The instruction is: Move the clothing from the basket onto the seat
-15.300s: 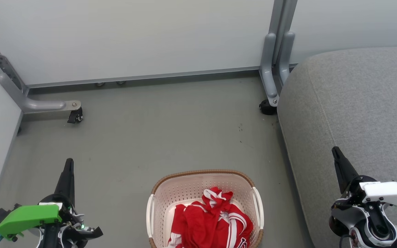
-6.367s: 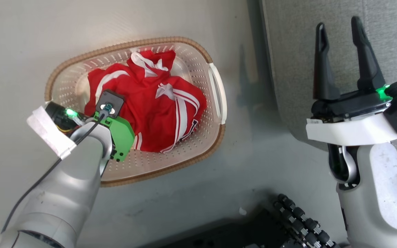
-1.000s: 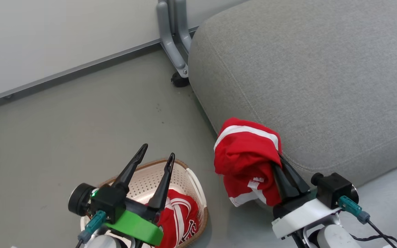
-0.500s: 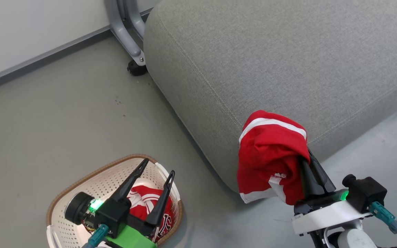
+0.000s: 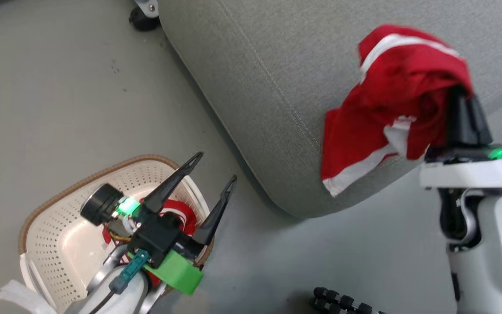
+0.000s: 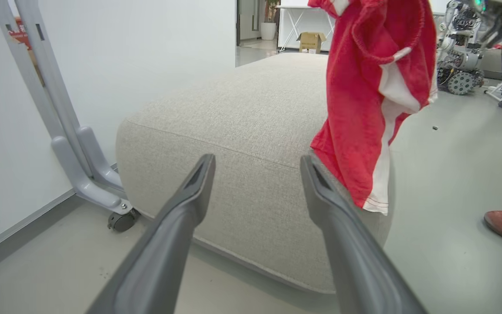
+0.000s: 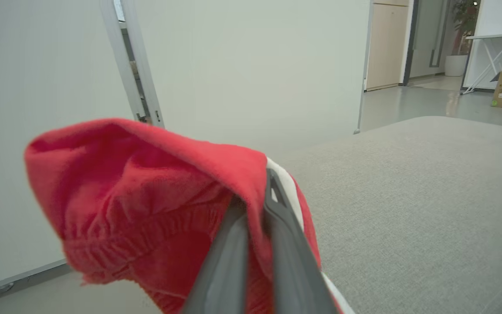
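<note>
- Grey floor (image 5: 59,87) ran under everything, with the big grey seat (image 5: 255,52) filling the upper right of the head view; the off-white basket (image 5: 66,237) stood on the floor, near the seat's corner but apart from it.
- My right gripper (image 7: 253,187) was pinched tight on a fold of the red shorts (image 5: 390,87), its two fingers pressed together with cloth between them; the shorts hung from it in the air over the seat's near edge, the white-trimmed hem dangling beside the corner; I could not tell whether the cloth brushed the cushion.
- My left gripper (image 5: 216,166) hovered above the basket with its fingers spread wide and nothing between them.
- I judged the clothing light, soft and limp; it would drape and swing rather than keep a shape, and could slip out of a thin pinch; the gathered band seen in the right wrist view looked the thickest, surest place to hold; a bunched fold at the top would serve for the piece in the basket.
- Counted: two garments, the shorts in the air and one red-and-white piece (image 5: 181,213) lying in the basket, partly hidden behind the left gripper; one basket; one seat; two grippers; I reckoned the task not yet half done.
</note>
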